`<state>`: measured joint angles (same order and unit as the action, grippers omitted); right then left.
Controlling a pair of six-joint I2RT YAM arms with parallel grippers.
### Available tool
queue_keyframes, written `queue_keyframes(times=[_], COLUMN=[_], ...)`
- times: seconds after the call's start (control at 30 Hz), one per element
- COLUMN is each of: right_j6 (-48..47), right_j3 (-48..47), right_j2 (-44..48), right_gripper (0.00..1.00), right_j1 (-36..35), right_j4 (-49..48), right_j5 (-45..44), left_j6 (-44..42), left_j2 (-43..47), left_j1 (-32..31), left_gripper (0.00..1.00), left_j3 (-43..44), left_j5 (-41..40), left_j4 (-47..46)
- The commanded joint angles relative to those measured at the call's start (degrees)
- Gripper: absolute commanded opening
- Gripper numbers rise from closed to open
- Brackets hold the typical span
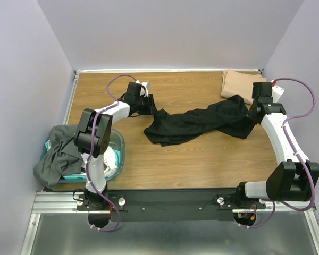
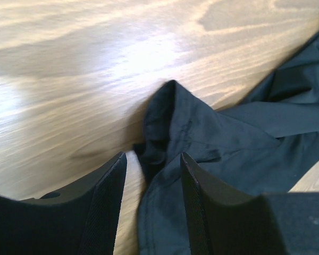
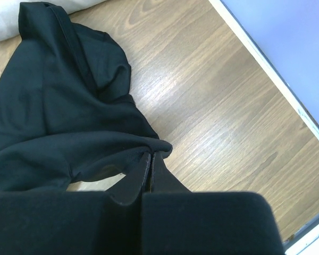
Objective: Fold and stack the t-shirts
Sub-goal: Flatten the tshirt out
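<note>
A black t-shirt (image 1: 196, 125) lies crumpled and stretched across the middle of the wooden table (image 1: 191, 159). My left gripper (image 1: 149, 104) is at its left end. In the left wrist view the left gripper (image 2: 152, 159) is open, with a fold of the black shirt (image 2: 212, 138) lying between the jaws. My right gripper (image 1: 251, 113) is at the shirt's right end. In the right wrist view the right gripper (image 3: 151, 155) is shut on an edge of the black shirt (image 3: 53, 106). A folded tan-beige t-shirt (image 1: 239, 85) lies at the back right. A dark grey t-shirt (image 1: 56, 156) hangs over the tub.
A teal see-through plastic tub (image 1: 118, 151) stands at the front left beside the left arm's base. The tan shirt's edge shows pale at the top left of the right wrist view (image 3: 10, 24). The table's white right rim (image 3: 276, 79) and the wall lie close to the right gripper.
</note>
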<state>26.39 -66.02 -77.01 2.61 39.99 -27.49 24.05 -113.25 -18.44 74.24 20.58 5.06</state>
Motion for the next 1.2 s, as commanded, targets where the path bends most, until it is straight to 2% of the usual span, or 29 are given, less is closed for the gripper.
queue_keyframes(times=[0.0, 0.57, 0.67, 0.77, 0.8, 0.87, 0.97, 1.17], right_j6=[1.5, 1.6, 1.6, 1.7, 1.6, 1.6, 1.3, 0.2], right_j3=[1.2, 0.9, 0.8, 0.4, 0.2, -0.9, -3.1, -8.1], right_j2=[2.0, 1.4, 1.3, 1.2, 1.0, 0.6, 0.0, 0.7], right_gripper=[0.00, 0.00, 0.00, 0.00, 0.00, 0.00, 0.01, 0.00], right_j1=[0.4, 0.4, 0.4, 0.4, 0.4, 0.4, 0.4, 0.4], right_j4=[0.4, 0.2, 0.1, -0.1, -0.3, -0.5, -0.9, -1.1], right_j5=[0.4, 1.5, 1.7, 2.1, 2.2, 2.5, 3.0, 2.7], left_j6=[0.2, 0.0, 0.0, 0.6, 0.6, 0.7, 0.5, 2.7], left_j2=[-1.5, -5.7, -5.9, -6.4, -6.5, -6.5, -5.4, 3.5], left_j1=[-1.8, -2.9, -3.2, -3.4, -3.4, -3.3, -2.9, 1.1], left_gripper=[0.53, 0.54, 0.45, 0.23, 0.10, 0.00, 0.00, 0.00], left_j3=[2.1, 1.4, 0.7, 0.4, 0.8, 1.7, 4.6, 8.6], left_j5=[2.4, -1.7, -1.1, 0.7, 0.9, 1.0, 0.4, 1.5], left_j4=[-1.6, 0.4, -0.1, -1.4, -1.6, -1.7, -0.6, -0.5])
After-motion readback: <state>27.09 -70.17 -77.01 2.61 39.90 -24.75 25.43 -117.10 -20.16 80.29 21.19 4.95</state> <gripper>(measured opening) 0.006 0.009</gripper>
